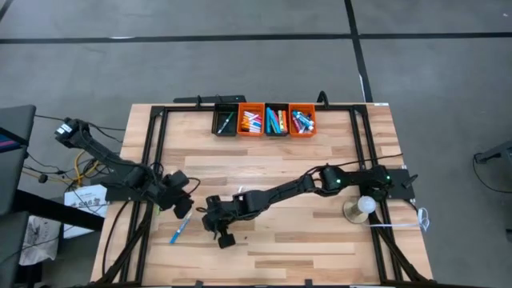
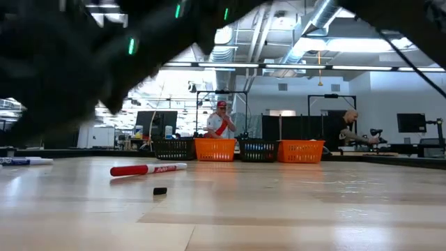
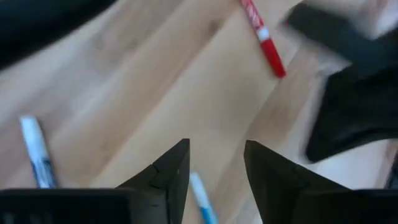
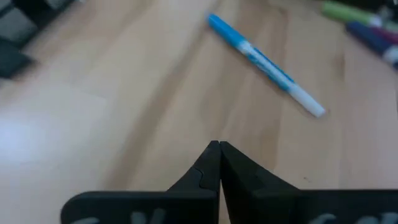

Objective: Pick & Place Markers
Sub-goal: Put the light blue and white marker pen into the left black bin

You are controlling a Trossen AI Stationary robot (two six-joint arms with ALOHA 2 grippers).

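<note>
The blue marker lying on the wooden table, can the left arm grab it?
Probably yes: the slim blue marker lies right beside the left tool, whose fingers stand apart, with bare wood around it.

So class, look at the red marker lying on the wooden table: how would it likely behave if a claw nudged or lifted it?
The red marker is a thin round barrel lying flat on the smooth table, so a sideways nudge would probably roll it. It looks rigid and slim, likely light to lift. Its glossy body may slip between hard fingers.
</note>
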